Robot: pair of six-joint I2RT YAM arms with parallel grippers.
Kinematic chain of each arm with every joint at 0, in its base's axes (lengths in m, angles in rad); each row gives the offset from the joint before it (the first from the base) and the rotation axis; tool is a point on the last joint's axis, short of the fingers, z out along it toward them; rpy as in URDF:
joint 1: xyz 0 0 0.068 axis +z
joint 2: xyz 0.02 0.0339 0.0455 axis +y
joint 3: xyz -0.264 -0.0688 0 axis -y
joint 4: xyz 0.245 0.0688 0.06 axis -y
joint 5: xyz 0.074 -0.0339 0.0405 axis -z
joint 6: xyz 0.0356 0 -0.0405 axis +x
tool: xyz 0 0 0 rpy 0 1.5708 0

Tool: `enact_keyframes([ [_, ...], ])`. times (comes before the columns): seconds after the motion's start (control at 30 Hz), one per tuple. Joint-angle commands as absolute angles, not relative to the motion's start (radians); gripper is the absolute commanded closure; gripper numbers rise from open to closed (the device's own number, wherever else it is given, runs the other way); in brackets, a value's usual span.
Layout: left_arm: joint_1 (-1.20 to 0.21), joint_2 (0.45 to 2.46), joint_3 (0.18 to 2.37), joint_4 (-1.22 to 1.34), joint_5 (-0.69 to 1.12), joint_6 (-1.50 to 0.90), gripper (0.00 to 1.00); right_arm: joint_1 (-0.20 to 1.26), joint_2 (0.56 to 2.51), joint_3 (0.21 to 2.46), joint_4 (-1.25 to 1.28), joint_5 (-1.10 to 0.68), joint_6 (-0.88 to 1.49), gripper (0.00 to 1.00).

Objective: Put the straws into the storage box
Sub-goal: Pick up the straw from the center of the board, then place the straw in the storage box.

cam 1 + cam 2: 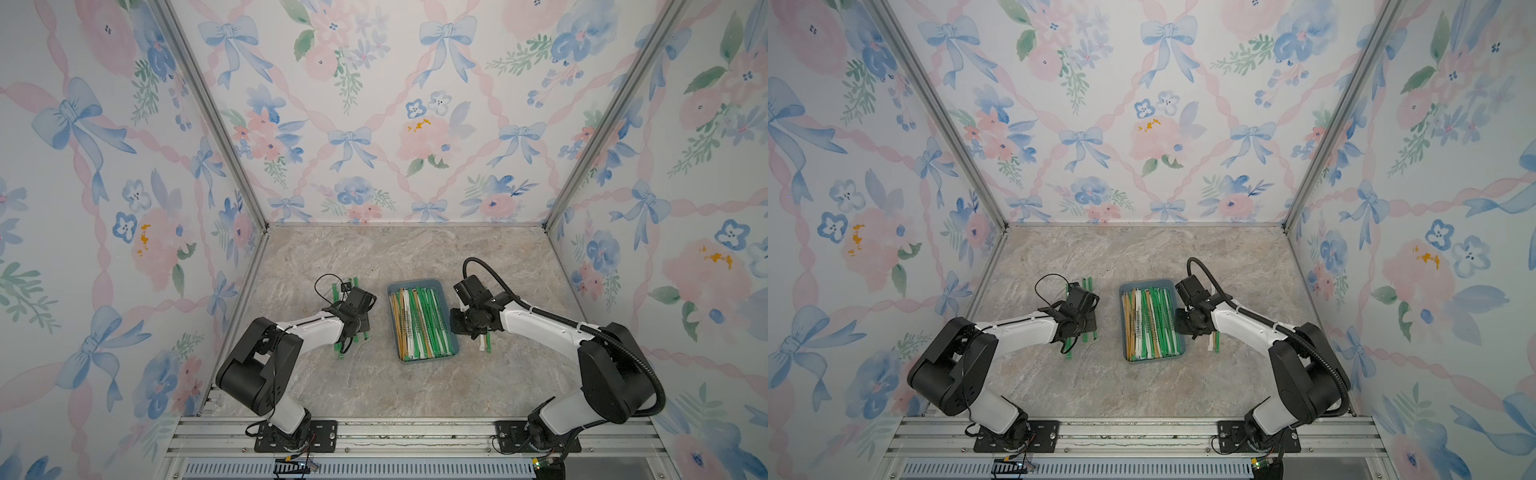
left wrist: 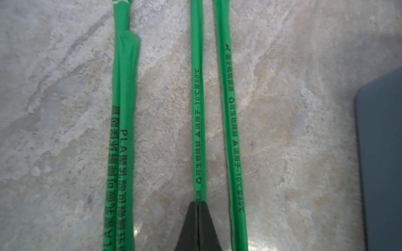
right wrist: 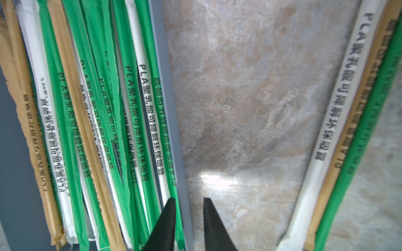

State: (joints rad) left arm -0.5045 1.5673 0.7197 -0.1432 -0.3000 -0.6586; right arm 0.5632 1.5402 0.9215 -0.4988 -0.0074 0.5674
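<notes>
The straws (image 1: 422, 324) mostly lay packed lengthwise in the storage box (image 1: 415, 284), with green, white and tan wrappers side by side. The box sat at the centre of the tabletop (image 1: 415, 249) in both top views.

To the left of the box, a few loose green straws (image 1: 340, 352) lay on the tabletop under my left arm. In the left wrist view they ran roughly parallel up the frame. The left end effector (image 2: 198, 217) was pressed together at the bottom centre, and the middle green straw (image 2: 198, 108) ran straight into the seam between its tips, pinched there. The box's dark wall showed at the right edge of that view.

To the right of the box, a white straw (image 3: 339, 108) and a tan straw (image 3: 359, 104) lay together on the tabletop, with a green one against them.

The right end effector (image 3: 189, 217) was spread and held nothing. In the right wrist view one tip sat over the straws by the box's near wall and the other over bare tabletop, so the wall ran between them.
</notes>
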Motion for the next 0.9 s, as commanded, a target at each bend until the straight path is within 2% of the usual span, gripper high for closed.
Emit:
enact_keyframes([
  [0.0,-0.508,1.506,0.717,-0.189,-0.293,-0.679,1.00,0.590,1.565,0.922,-0.485,-0.020,0.584,0.75],
  [0.3,-0.584,1.410,0.785,-0.186,-0.237,-0.753,1.00,0.648,1.607,0.949,-0.463,-0.032,0.606,0.75],
  [0.57,-0.768,1.526,0.902,-0.173,-0.191,-0.882,1.00,0.664,1.599,0.972,-0.472,-0.029,0.598,0.75],
  [0.8,-0.824,1.624,0.922,-0.150,-0.146,-0.912,1.00,0.666,1.585,0.973,-0.483,-0.030,0.592,0.73],
  [0.87,-0.841,1.626,0.920,-0.152,-0.160,-0.913,0.96,0.663,1.570,0.969,-0.485,-0.018,0.592,0.69],
])
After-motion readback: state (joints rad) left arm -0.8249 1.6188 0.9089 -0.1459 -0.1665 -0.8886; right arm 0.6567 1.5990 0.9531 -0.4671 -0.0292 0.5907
